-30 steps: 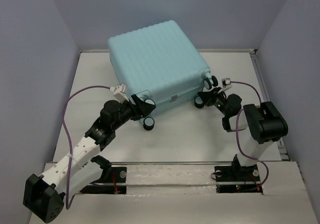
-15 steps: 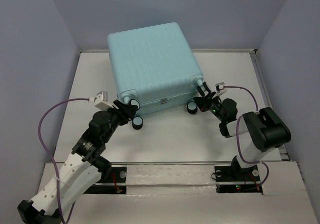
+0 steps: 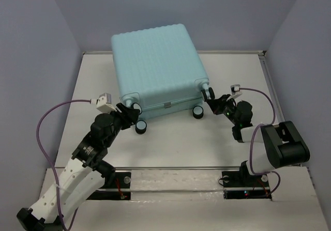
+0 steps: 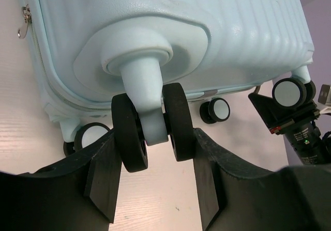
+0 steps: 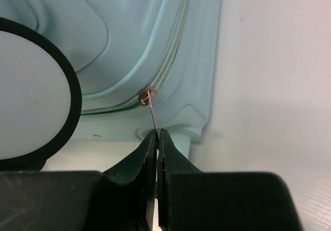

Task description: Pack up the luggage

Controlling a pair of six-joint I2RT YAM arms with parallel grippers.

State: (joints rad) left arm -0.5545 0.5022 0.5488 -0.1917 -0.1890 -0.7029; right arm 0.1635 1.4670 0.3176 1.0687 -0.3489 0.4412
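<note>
The luggage (image 3: 155, 68) is pale mint-blue all over, its shell ribbed in fine parallel ridges. Its spinner wheels (image 3: 140, 127) have black tyres around white hubs. The twin wheel (image 4: 129, 133) seen from the left wrist shows plain black treads on a mint stem. The zipper pull (image 5: 150, 104) is silvery. The left pincer (image 4: 154, 138) and right pincer (image 5: 156, 138) are matte black. The left arm (image 3: 72, 179) is partly white, the right arm (image 3: 282, 143) too. The cables (image 3: 66, 102) are purple, the worktop (image 3: 176, 138) off-white and the walls (image 3: 31, 60) lavender-grey.

Lab booth, bare lavender walls (image 3: 31, 45)
</note>
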